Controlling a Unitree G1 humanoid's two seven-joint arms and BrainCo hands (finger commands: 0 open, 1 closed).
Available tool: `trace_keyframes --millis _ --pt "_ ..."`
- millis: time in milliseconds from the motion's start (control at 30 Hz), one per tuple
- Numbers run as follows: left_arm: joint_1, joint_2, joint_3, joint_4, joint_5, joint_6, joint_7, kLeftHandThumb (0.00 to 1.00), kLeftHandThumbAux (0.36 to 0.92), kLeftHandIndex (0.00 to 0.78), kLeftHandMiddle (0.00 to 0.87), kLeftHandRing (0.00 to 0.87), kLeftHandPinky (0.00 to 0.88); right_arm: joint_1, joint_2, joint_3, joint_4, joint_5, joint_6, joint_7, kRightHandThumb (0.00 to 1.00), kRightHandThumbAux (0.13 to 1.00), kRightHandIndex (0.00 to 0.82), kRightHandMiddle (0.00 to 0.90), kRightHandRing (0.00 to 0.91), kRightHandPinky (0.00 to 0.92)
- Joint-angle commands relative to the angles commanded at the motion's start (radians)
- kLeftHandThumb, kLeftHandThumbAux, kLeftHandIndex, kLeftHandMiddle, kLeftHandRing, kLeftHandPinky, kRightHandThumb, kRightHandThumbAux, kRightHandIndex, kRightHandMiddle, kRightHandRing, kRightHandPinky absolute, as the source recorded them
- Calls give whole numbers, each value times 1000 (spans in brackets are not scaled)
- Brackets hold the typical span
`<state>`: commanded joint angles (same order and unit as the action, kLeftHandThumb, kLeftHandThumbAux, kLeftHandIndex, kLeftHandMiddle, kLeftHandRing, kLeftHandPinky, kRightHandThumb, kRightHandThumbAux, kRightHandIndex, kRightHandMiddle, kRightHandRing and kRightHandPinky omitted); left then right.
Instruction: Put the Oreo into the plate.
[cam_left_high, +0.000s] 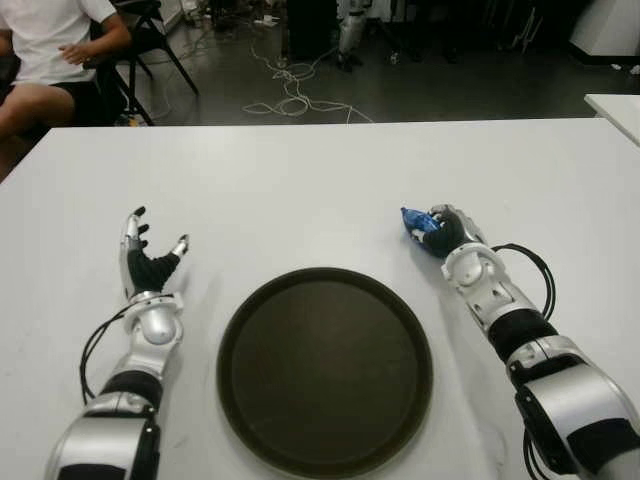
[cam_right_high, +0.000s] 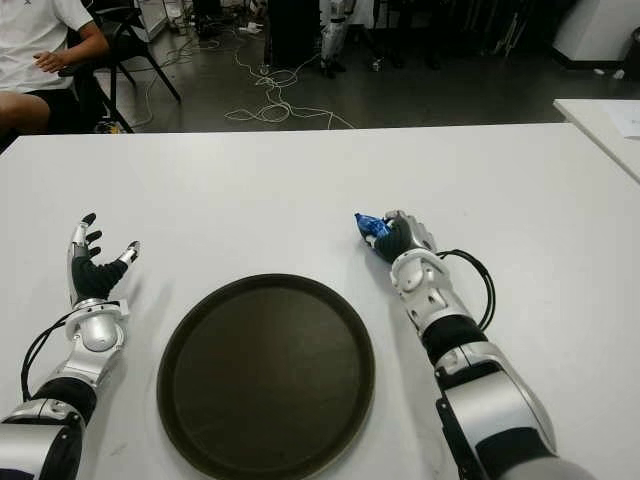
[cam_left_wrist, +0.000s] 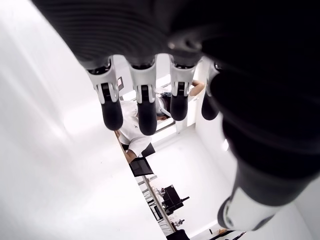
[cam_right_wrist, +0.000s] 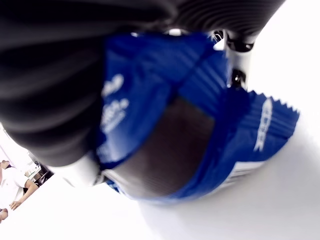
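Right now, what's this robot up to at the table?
The robot's right hand has its fingers closed around a blue Oreo packet, on the white table just beyond the right side of the dark round plate. The plate holds nothing yet. Its left hand shows open, left of the plate.

left robot hand (cam_left_high: 148, 262) fingers spread, empty; right robot hand (cam_left_high: 445, 230) curled, grasping.

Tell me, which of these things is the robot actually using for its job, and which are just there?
Part of the job:
- blue Oreo packet, gripped in the right hand
- dark round plate, nothing on it
- white table they sit on

Just there:
- left hand, fingers spread, holding nothing, left of the plate
- seated person beyond the table
- cables on the floor
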<state>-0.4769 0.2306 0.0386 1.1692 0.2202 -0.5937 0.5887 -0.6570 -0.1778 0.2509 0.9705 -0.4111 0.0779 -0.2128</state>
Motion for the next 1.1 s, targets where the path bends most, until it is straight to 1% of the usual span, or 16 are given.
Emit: trace_keyframes --millis 67,333,433,633,700,800,967,1033,1100 --pt "0 0 1 0 -2 -2 -3 215 786 120 99 124 172 1 0 -2 -2 1 -1 0 699 725 437 780 786 777" --pt "0 -3 4 -1 -4 -1 -4 207 790 118 101 123 180 20 8 -52 -11 48 -70 -30 700 726 438 787 794 787" --pt "0 -4 7 -1 -7 -2 -9 207 790 115 94 113 163 24 10 -67 -14 63 -92 -40 700 726 439 793 800 793" --pt "0 -4 7 -2 -7 2 -10 203 790 108 88 101 139 52 20 -109 -54 117 -182 -35 700 725 439 803 808 803" --pt "0 -4 7 -2 -6 3 -10 198 789 107 89 101 139 62 31 -142 -67 166 -215 -4 700 725 439 805 809 805" --pt "0 -4 7 -2 -4 4 -9 193 788 109 93 110 155 72 41 -172 -85 213 -239 35 702 724 439 807 812 807" --pt "0 -3 2 -3 5 5 2 198 786 120 101 123 180 100 60 -225 -156 315 -254 140 704 722 440 816 821 819" --pt "0 -3 0 -3 8 6 6 208 787 121 102 123 182 107 63 -236 -173 335 -253 164 705 721 440 818 824 823" --pt "0 -4 -1 -3 9 6 9 213 787 121 102 123 180 123 68 -242 -217 353 -247 192 705 721 440 821 826 826"
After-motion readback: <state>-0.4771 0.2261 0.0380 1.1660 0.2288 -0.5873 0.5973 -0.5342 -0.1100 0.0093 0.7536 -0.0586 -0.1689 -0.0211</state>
